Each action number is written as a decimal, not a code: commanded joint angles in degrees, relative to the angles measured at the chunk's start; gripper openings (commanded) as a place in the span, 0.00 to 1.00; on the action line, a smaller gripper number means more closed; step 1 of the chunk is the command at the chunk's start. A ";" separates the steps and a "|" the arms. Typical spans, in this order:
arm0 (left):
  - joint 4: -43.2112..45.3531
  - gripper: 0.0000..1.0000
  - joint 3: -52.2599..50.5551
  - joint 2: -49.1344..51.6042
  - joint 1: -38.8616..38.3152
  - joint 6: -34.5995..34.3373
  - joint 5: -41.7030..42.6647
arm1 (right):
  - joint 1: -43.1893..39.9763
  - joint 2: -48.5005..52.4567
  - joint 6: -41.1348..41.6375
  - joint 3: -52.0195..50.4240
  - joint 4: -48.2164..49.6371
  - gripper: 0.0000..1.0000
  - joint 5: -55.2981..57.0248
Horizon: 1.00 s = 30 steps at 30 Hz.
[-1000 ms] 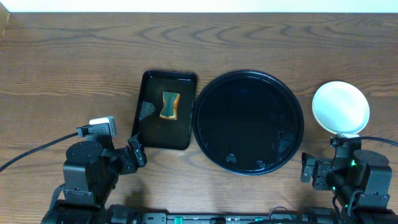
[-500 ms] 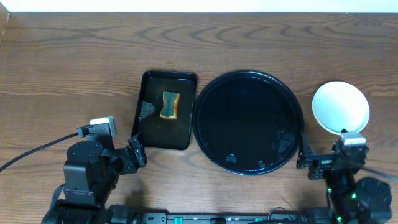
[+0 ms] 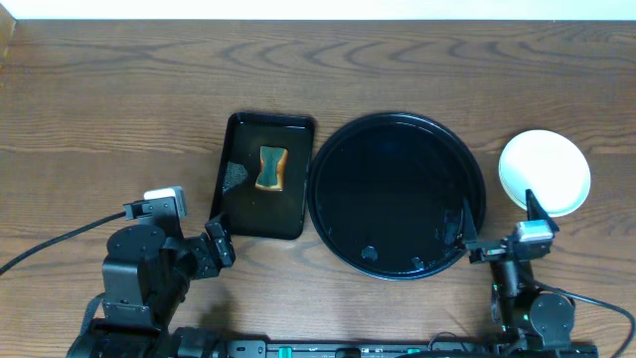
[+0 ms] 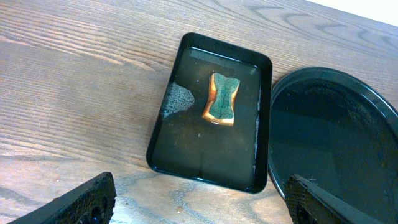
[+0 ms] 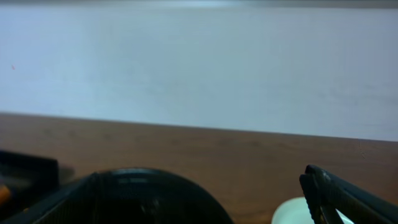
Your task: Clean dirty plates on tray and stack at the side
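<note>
The large round black tray (image 3: 397,194) lies mid-table, wet and with no plate on it; it also shows in the left wrist view (image 4: 339,137) and the right wrist view (image 5: 143,199). A pale round plate (image 3: 544,169) sits on the table to its right, with no smear showing; I cannot tell how many lie under it. Its edge shows in the right wrist view (image 5: 289,214). My right gripper (image 3: 500,219) (image 5: 199,214) is open and empty, raised, between the tray's right rim and the plate. My left gripper (image 3: 214,249) (image 4: 199,208) is open and empty, near the front edge.
A smaller rectangular black tray (image 3: 241,204) (image 4: 180,155) holds water, foam and an orange-and-green sponge (image 3: 269,167) (image 4: 222,99), left of the round tray. A cable (image 3: 60,239) runs from the left arm across the front left. A pale wall stands behind the table.
The right arm has moved away from the front edge and shifted slightly left, reaching towards the plate's near edge. Its fingers now spread between tray rim and plate. The left arm has not moved.
</note>
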 commanded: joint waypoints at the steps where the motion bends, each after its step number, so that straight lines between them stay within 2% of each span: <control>1: -0.02 0.88 -0.28 -0.11 -0.11 0.52 -0.04 | 0.50 -0.39 -5.20 -1.22 -1.57 0.99 0.35; 5: -0.02 0.88 -0.28 -0.11 -0.11 0.52 -0.04 | 0.44 -0.39 -6.29 -1.18 -8.79 0.99 0.04; 30: -0.02 0.88 -0.28 -0.11 -0.11 0.52 -0.04 | 0.46 -0.07 -5.18 -1.22 -8.15 0.99 -0.07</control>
